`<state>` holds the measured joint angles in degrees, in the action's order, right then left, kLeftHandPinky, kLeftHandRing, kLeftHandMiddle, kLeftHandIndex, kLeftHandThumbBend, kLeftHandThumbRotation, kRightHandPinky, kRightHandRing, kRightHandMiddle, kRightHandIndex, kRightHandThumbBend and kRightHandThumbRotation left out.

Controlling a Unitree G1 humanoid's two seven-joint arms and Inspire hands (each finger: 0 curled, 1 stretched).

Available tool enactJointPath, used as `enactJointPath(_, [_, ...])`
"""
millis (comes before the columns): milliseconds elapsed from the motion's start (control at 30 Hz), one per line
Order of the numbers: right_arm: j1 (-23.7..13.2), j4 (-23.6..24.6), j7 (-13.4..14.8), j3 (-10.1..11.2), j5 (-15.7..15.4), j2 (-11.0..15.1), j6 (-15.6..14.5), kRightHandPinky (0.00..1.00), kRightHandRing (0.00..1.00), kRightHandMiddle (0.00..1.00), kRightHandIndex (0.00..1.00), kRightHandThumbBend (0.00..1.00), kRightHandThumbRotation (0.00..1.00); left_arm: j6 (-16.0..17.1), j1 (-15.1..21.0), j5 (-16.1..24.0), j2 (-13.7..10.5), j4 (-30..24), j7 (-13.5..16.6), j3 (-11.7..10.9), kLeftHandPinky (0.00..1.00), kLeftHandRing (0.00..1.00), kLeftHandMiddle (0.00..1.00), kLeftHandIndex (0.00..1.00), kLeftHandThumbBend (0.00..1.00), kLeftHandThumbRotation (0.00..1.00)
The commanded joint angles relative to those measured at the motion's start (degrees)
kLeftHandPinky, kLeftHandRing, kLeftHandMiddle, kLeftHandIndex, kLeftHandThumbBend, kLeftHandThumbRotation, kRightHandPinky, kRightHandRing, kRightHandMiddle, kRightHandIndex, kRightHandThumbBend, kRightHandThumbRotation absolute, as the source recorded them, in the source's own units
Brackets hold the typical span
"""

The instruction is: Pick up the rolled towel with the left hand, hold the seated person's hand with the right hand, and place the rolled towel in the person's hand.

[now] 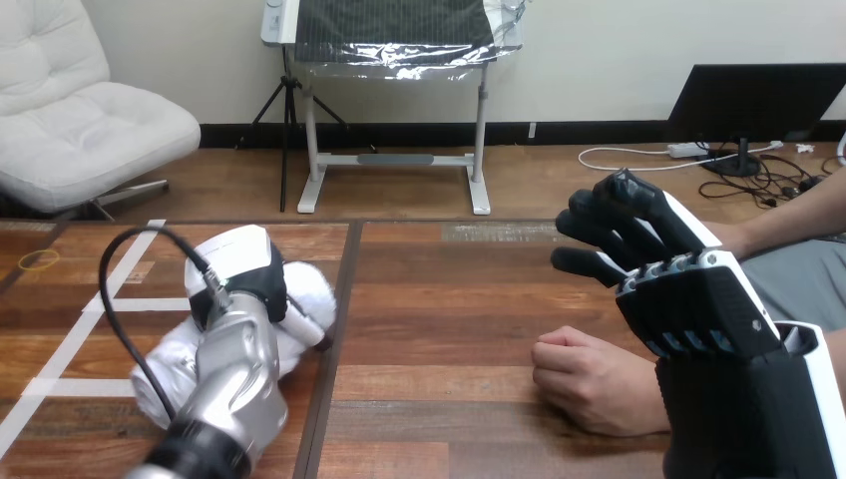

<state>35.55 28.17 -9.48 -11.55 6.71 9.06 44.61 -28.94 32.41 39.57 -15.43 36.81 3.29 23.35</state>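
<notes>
The robot's right hand (698,314) is closest, big at the bottom right and well to the right of the dark seam (334,339) that runs down the middle of the wooden table (449,299). Its back faces the camera. Its black fingers (599,215) reach away toward the seam, loosely bent and spread, with nothing between them. They hang in the air above the tabletop.

The person's hand (594,384) rests on the table, closed in a loose fist. It lies on the right of the seam, between the seam and the right hand. Its wrist goes out of sight behind the robot's right hand. The fist and the bent fingers above it are apart. A bare forearm (798,210) comes in farther right of the seam and passes behind the right hand. I cannot tell whether the two touch.

On the left of the seam, the silver left forearm (234,389) rises from the bottom edge. The left hand (249,274) sits on top of the white rolled towel (309,289). The towel lies on the table just left of the seam, one end nearly at it. The hand's back hides its grip, so I cannot tell whether it holds the towel or only rests on it.

Strips of white tape (60,349) cross the wood farther left of the seam, and a small yellow loop (40,259) lies beyond them.
</notes>
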Motion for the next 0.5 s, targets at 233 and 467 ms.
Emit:
enactJointPath(233, [-4.46,1.48,2.45,5.32,-3.42,-1.13,-5.16,0.75,0.84,0.85,0.86,0.99,1.00,4.81,-8.53,-4.61,-0.94,-25.59,3.45,-8.52,0.22,0.31,0.39,0.42,0.78,0.00])
enactJointPath(467, [-7.12,0.76,2.55,10.25,-7.02,1.46,-8.24,0.75,0.85,0.86,0.87,0.93,1.00,8.96,-14.13,-6.96,0.95,-36.27,6.93,-11.99,0.25,0.32,0.40,0.43,0.76,0.00])
